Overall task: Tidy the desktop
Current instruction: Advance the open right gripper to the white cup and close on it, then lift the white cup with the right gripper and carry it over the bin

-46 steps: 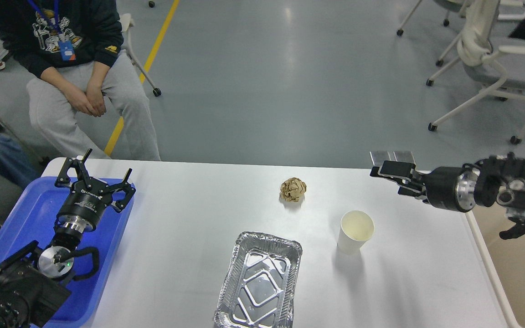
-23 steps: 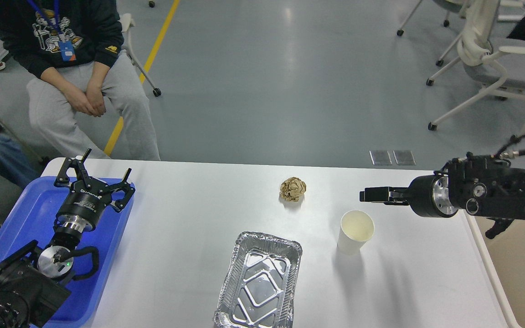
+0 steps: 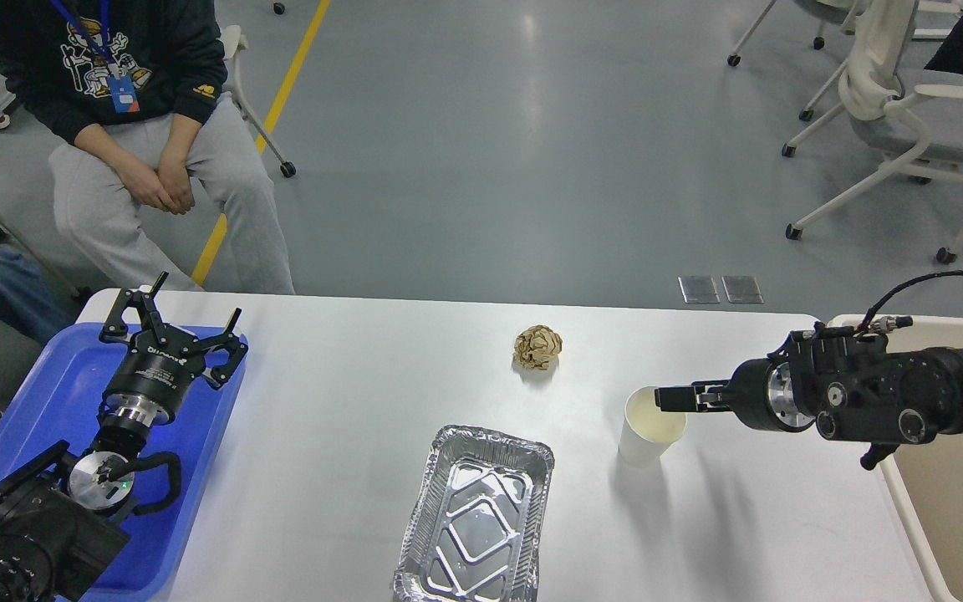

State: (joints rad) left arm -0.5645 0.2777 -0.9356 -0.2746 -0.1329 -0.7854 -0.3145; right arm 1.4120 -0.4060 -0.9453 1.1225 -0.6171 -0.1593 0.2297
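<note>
Blue plastic tray [image 3: 47, 401] at the far left edge, partly overhanging the desktop [image 3: 348, 435]. Left gripper [image 3: 174, 328] above the tray's far right corner, fingers spread wide apart, holding nothing. White desktop filling the lower middle of the view, rounded corners at the far side. Crumpled brown paper ball [image 3: 537, 347] near the centre, toward the far edge, well apart from everything else. Foil container [image 3: 475, 517] near the front edge, shiny and empty, long side running toward the viewer. White paper cup [image 3: 651, 425] upright, just right of the foil container's far end. Right gripper [image 3: 672, 398] reaching in sideways from the right, tip over the cup's rim, possibly touching it; seen edge-on and dark, so fingers apart or together cannot be told. Beige bin [image 3: 945, 493] beside the table's right edge, under the right arm.
</note>
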